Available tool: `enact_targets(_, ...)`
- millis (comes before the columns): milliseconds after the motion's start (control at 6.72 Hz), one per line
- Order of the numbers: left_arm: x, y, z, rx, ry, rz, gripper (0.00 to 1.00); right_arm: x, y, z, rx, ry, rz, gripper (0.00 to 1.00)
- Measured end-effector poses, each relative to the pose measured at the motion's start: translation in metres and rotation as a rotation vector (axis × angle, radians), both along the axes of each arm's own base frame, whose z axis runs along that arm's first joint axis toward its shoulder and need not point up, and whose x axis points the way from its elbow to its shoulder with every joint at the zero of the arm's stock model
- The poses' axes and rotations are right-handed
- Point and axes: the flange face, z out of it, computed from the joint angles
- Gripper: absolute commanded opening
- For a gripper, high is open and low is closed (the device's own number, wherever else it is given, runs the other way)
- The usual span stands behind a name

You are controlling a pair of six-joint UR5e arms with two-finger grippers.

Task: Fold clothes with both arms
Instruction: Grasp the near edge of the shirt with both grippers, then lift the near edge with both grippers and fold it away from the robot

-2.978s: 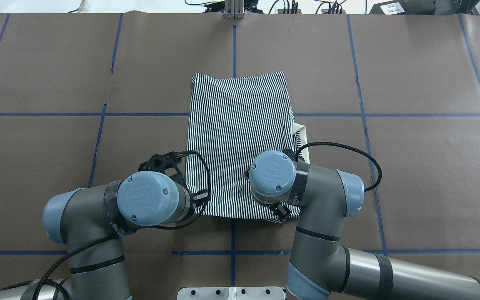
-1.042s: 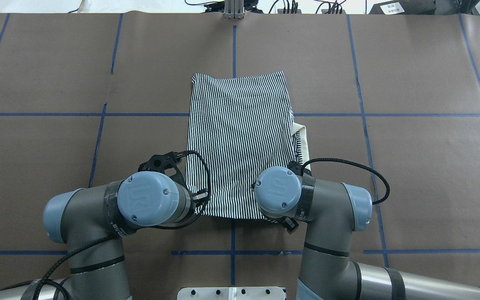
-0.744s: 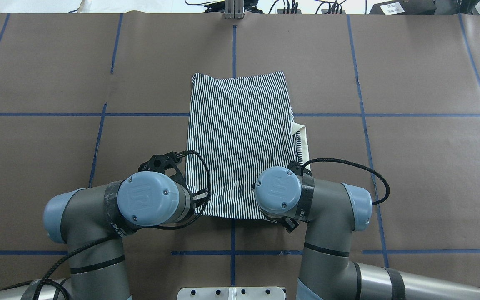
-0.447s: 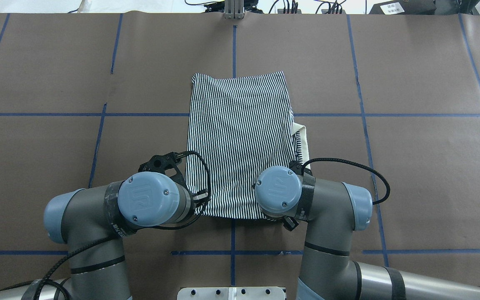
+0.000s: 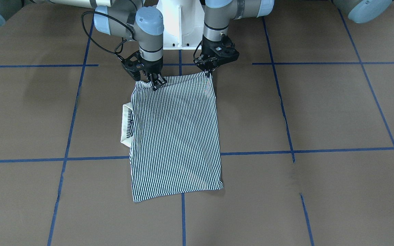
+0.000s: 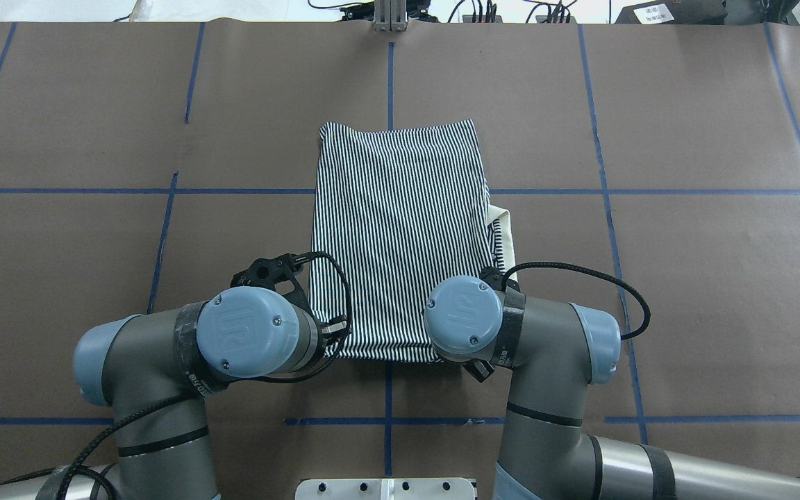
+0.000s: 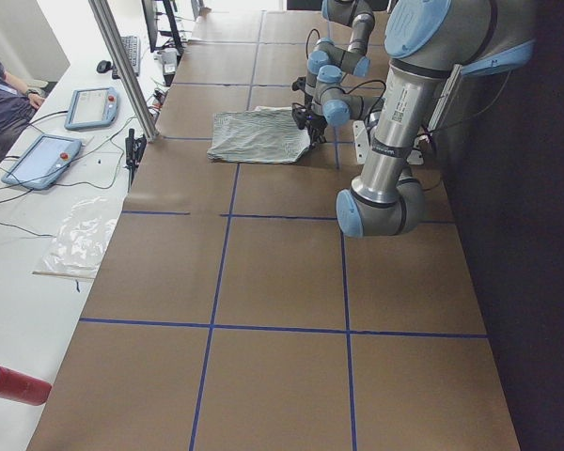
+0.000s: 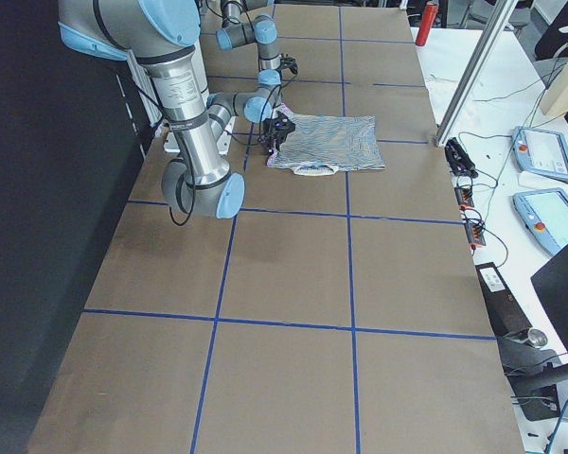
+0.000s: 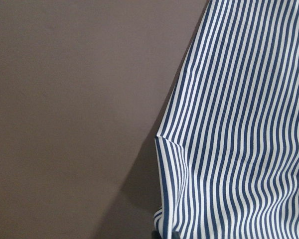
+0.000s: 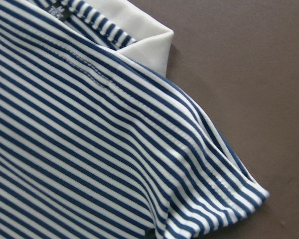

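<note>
The clothes are one navy-and-white striped polo shirt (image 5: 176,136) lying folded into a rectangle on the brown table (image 6: 685,278). Its cream collar (image 5: 126,124) sticks out on my right side. Both grippers are at the shirt's edge nearest my base. My left gripper (image 5: 210,73) is shut on one near corner, where the left wrist view shows the shirt (image 9: 239,124) puckered upward. My right gripper (image 5: 156,83) is closing on the other near corner, close to the collar (image 10: 144,45) and a sleeve hem. From overhead, both wrists partly hide the grippers.
Blue tape lines (image 6: 389,90) divide the brown table cover. My white pedestal base (image 5: 180,20) stands just behind the grippers. A metal post (image 6: 389,14) rises at the far edge. Tablets (image 7: 94,106) and a seated person (image 7: 0,94) are on the operators' side.
My right wrist slid toward the near edge of the shirt. In the last half second that near edge shifted slightly. My left arm has barely moved.
</note>
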Motion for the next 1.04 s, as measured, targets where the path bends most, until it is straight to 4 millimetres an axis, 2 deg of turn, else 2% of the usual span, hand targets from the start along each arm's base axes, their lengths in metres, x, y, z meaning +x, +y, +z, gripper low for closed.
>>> enact_targets(447, 0.000, 0.000, 0.000, 0.001, -0.001, 0.002, 0.00, 0.002, 0.001, -0.008, 0.006, -0.015, 0.002, 0.00)
enact_targets(744, -0.002, 0.002, -0.001, 0.002, 0.003, 0.008, 0.00, 0.011, 0.004, -0.018, 0.021, -0.041, -0.007, 0.00)
enact_targets(893, -0.006, 0.009, -0.004, 0.004, 0.014, 0.017, 0.00, 0.018, 0.012, -0.029, 0.031, -0.067, -0.018, 0.00)
enact_targets(1042, -0.014, 0.025, -0.008, 0.006, 0.031, 0.038, 0.00, 0.025, 0.028, -0.042, 0.041, -0.102, -0.039, 0.00)
